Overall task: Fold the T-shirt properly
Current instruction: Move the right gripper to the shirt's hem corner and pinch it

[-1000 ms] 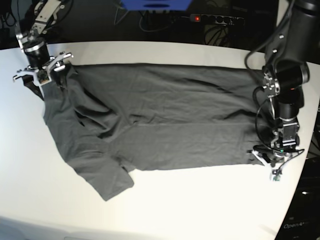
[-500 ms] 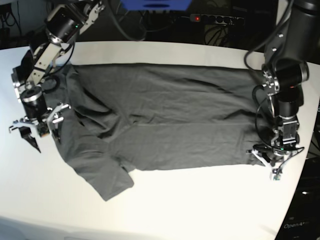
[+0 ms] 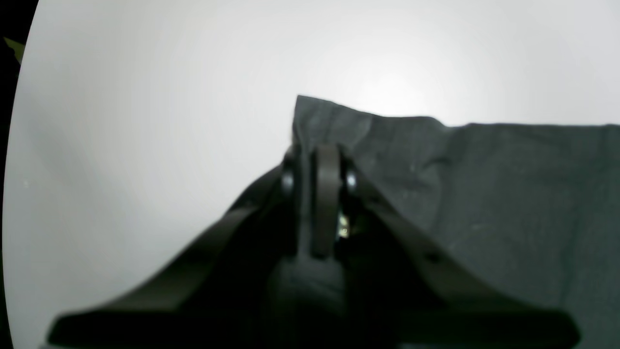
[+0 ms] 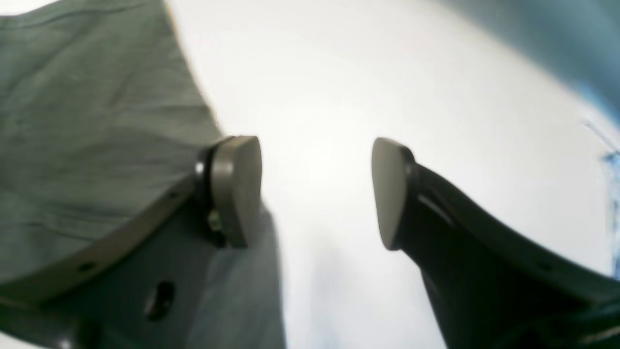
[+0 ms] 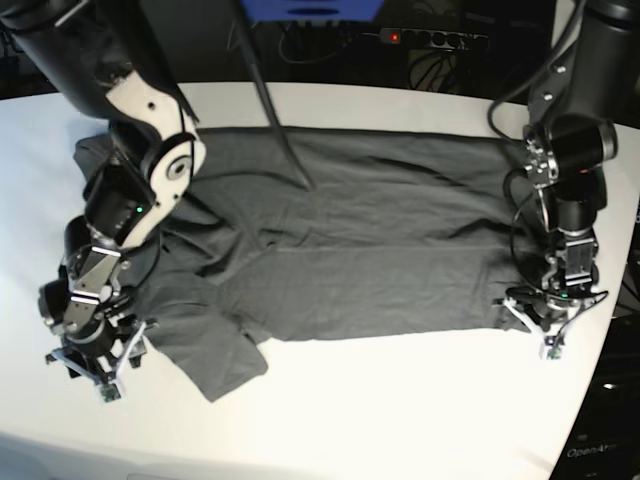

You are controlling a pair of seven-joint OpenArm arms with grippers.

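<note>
The dark charcoal T-shirt (image 5: 350, 230) lies spread flat across the white table (image 5: 400, 400), with its sleeves at the left of the base view. My left gripper (image 5: 537, 322) is shut on the shirt's near right corner, and the left wrist view shows its jaws (image 3: 317, 165) pinching a fold of the shirt (image 3: 484, 194). My right gripper (image 5: 97, 360) is open and empty, low over the table beside the near left sleeve. In the right wrist view the open gripper (image 4: 312, 191) spans bare table, with the shirt's edge (image 4: 97, 121) beside the left finger.
A power strip (image 5: 430, 38) and a blue object (image 5: 310, 10) sit beyond the table's far edge. The table's right edge runs close to my left gripper. My right arm (image 5: 140, 150) reaches over the shirt's left part.
My right arm has swung from the far left corner of the shirt toward the near left sleeve, staying open. The left gripper has not moved.
</note>
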